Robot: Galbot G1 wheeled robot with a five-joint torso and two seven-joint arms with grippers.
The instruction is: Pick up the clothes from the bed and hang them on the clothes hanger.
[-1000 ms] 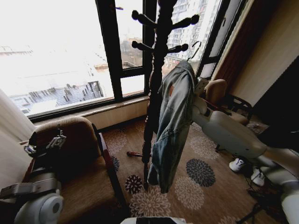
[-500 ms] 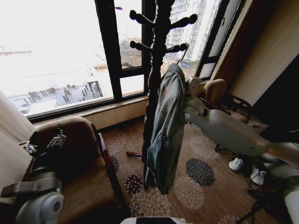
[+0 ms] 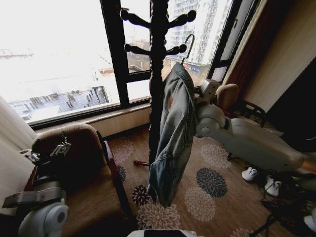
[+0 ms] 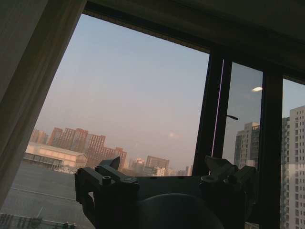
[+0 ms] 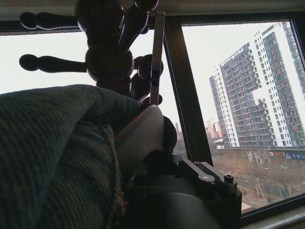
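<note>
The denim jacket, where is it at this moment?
In the head view, the denim jacket hangs in mid-frame on a hanger whose silver hook is beside a peg of the dark wooden coat stand, with the right arm just behind it.

Under me is a brown carpet with big dark and pale flower patterns [image 3: 207, 170]. A tall dark turned-wood coat stand [image 3: 158, 74] stands on it, before the window. At my left a brown cushioned armchair with a dark wooden frame [image 3: 86, 163] also stands on this carpet. Two white shoes [image 3: 251, 174] lie on it at my right.
</note>
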